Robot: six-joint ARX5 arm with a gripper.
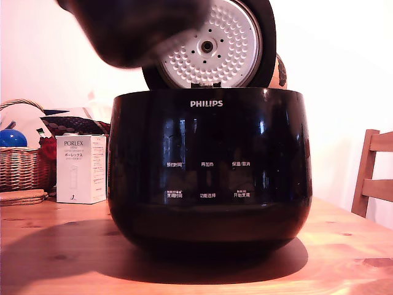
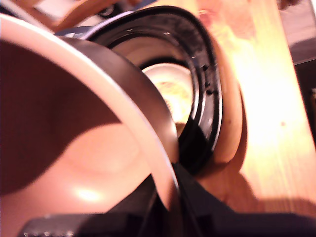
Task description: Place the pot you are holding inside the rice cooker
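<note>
The pot (image 1: 132,34) is a dark, blurred shape hanging in the air above the exterior view's left side of the rice cooker (image 1: 209,172), in front of its raised lid (image 1: 215,43). The cooker is glossy black, marked PHILIPS, and stands open on the table. Up close in the wrist view, the pot (image 2: 74,148) fills most of the picture, tilted, with its pale rim running diagonally. Beyond it lies the cooker's open cavity (image 2: 207,74). My gripper (image 2: 170,200) is shut on the pot's rim, with dark fingers on either side of the wall. No gripper shows in the exterior view.
A white PORLEX box (image 1: 80,169), a wicker basket (image 1: 21,166) with a blue ball (image 1: 11,138) and flat coasters (image 1: 21,196) sit at the exterior view's left. A wooden chair (image 1: 374,178) stands at its right. The wooden table (image 1: 344,258) extends in front.
</note>
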